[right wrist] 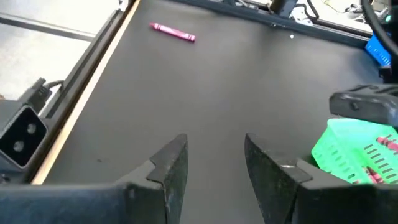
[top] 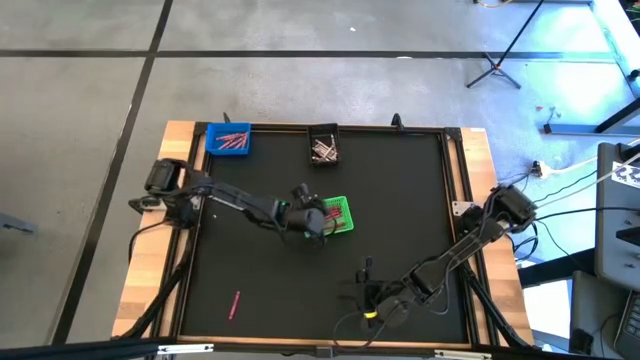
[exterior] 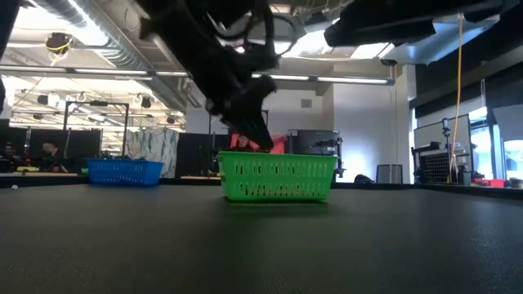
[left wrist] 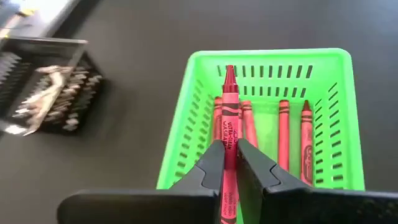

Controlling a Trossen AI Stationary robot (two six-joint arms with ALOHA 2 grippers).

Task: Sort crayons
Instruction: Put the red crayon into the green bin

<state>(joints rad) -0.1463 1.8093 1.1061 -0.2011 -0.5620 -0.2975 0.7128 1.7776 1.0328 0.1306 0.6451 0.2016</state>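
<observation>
My left gripper [left wrist: 228, 144] is shut on a red crayon [left wrist: 229, 106] and hangs over the green bin [left wrist: 336, 93], which stands near the table's middle [top: 345, 205] with several red crayons [left wrist: 283, 130] lying in it. In the low view the gripper [exterior: 255, 131] is just above the bin's rim [exterior: 278, 159]. A blue bin [top: 228, 138] holding pink-red crayons and a black bin [top: 324, 146] holding pale ones stand at the far edge. One pink crayon [top: 235, 305] lies on the mat near the front left. My right gripper [right wrist: 214, 149] is open over bare mat near the front [top: 366, 275]. My left gripper pinches the red crayon's wrapped body [left wrist: 228, 134] between its two fingers. The crayon lies along the fingers, and its pointed tip [left wrist: 229, 71] sticks out past the fingertips. The fingers slant downward over the green bin. The crayon is lifted clear above the bin's inside.
The black mat [top: 400, 180] is framed by a raised rim and wooden table edges [top: 478, 150]. Open mat lies between the green bin and the front edge. The right arm [top: 450, 255] crosses the mat's front right corner.
</observation>
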